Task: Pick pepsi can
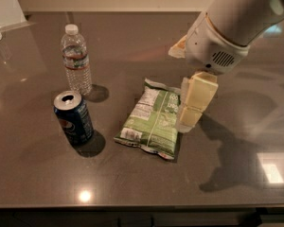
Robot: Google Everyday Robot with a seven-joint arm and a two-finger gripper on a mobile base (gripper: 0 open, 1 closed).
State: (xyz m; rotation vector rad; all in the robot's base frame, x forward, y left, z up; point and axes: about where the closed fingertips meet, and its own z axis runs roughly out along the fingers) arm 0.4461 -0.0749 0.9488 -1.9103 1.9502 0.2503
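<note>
Kitchen-like place: dark polished stone counter (227, 174) (snack bag (151, 122), bottle (76, 60), can (74, 117)); hand (188, 123) at bag's right edge.

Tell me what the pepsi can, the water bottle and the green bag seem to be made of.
Pepsi can: probably aluminium, glossy blue print, silvery top. Water bottle: clear plastic, see-through ribbed wall, white cap. Green snack bag: thin film, perhaps plastic, crinkled. The gripper hangs at the bag's right edge.

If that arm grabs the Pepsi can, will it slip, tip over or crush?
The pepsi can stands upright and narrow, so a sideways nudge could tip and roll it. Its smooth metal wall looks slippery and thin, likely denting under a hard squeeze. The tool hangs beside the chip bag, away from the can.
</note>
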